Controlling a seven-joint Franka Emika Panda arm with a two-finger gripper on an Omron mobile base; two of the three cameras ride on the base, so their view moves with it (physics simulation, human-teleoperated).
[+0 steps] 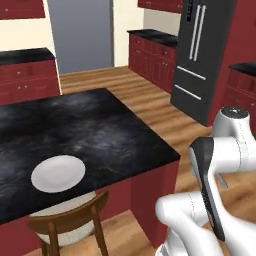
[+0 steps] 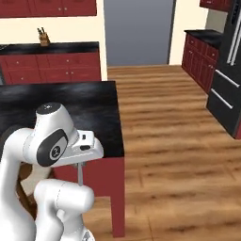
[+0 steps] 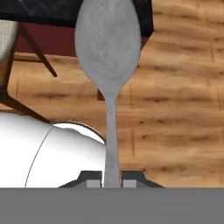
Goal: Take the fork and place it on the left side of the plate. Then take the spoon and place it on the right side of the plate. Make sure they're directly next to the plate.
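Carrying the grey metal spoon [image 3: 108, 57], the end effector [image 3: 112, 183] is clamping its handle, bowl pointing straight ahead along the fingers. It is hanging low off the black worktop [image 1: 90, 130]; the round white plate [image 1: 58, 173] is lying up and leftward.

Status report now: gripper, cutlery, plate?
Gripper shut on spoon, bowl pointing away from hand. Plate on island counter, near edge, nothing beside it. Chair tucked under counter below plate.
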